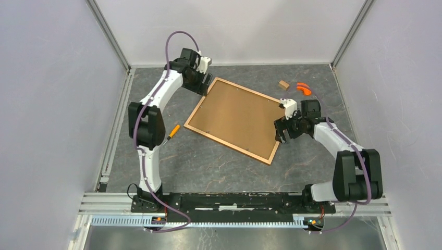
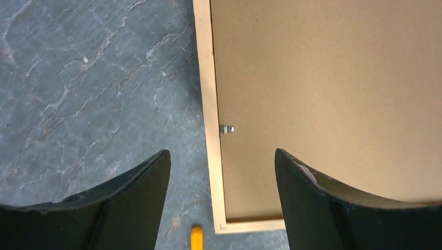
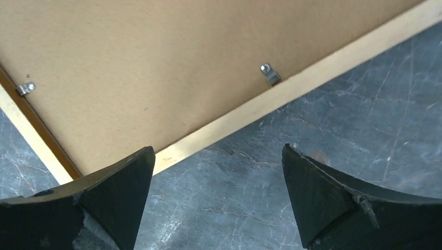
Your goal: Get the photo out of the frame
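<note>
Frame (image 1: 228, 145) lies face-down mid-table, photo hidden under the board (image 1: 234, 117) — left gripper (image 2: 222, 153) spread at its 11 o'clock corner, right gripper (image 3: 218, 150) spread at 3 — best swing the clips (image 3: 270, 74) clear first.

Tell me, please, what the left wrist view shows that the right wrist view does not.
Only the left wrist view: one metal clip by the frame rim, plus a yellow tip on the table near the frame's corner. Only the right wrist view: two metal clips on adjoining sides. Both: the brown backing board facing up, a frame corner, grey table, and an open claw: left claw, right claw.
</note>
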